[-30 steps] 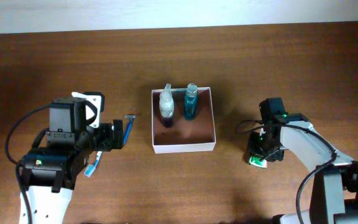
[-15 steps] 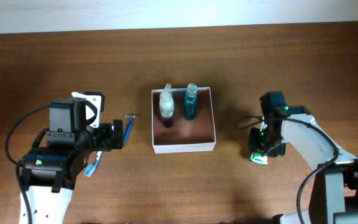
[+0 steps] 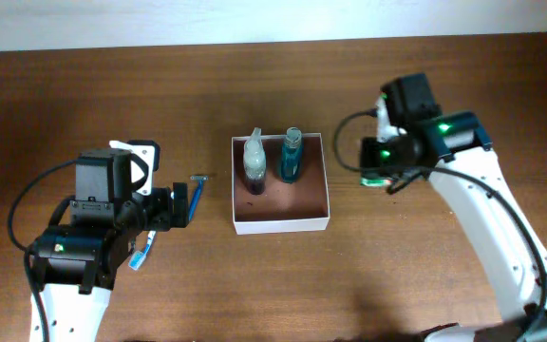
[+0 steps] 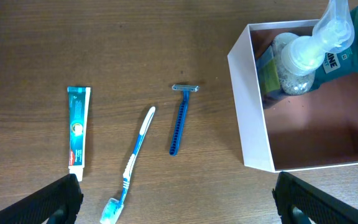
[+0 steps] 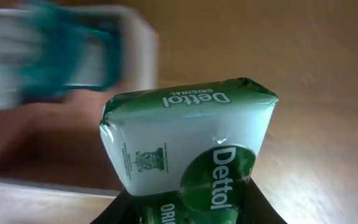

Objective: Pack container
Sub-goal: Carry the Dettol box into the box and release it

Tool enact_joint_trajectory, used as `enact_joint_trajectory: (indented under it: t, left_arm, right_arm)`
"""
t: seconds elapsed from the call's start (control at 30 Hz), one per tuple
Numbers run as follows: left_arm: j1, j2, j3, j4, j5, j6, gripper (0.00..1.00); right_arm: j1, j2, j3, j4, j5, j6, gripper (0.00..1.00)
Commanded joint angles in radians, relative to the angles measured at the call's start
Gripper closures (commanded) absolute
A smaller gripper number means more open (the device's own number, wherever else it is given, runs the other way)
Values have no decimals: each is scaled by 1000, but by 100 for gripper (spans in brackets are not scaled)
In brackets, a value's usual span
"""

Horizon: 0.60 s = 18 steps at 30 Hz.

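The container (image 3: pixel 283 224), a white-walled square box with a reddish-brown inside, stands mid-table and holds a clear spray bottle (image 3: pixel 254 157) and a teal bottle (image 3: pixel 292 155). My right gripper (image 3: pixel 378 177) is shut on a green-and-white Dettol soap bar (image 5: pixel 188 140) and holds it in the air just right of the container's right wall. My left gripper (image 4: pixel 179 202) is open and empty, left of the container (image 4: pixel 250 106). Below it on the table lie a blue razor (image 4: pixel 179 118), a blue-and-white toothbrush (image 4: pixel 132 163) and a toothpaste tube (image 4: pixel 78 132).
The razor (image 3: pixel 198 195) and the toothbrush (image 3: pixel 142 252) lie on the brown wooden table near the left gripper (image 3: pixel 180 204). The front half of the container's floor (image 4: pixel 328 140) is bare.
My right gripper has lifted the soap bar from the table at the right front and carried it back and left, up to the container's right wall. The left arm has not moved.
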Motion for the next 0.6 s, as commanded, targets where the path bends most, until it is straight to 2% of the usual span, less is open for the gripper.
enact_joint_trajectory:
  t: [0.0,0.23,0.37,0.57]
  left_arm:
    - [2,0,18,-2,11,-6,1]
    - [2,0,18,-2,11,-6,1]
    - [2,0,18,-2,11,-6,1]
    - [2,0,18,-2,11,-6,1]
  right_arm:
    - [105,-19,45,33,-5,-5,95]
    - [202,39,45,106,26,85,94]
    - [208,89,45,125,25,159,94]
    - [208,145,45,155,18,170,93]
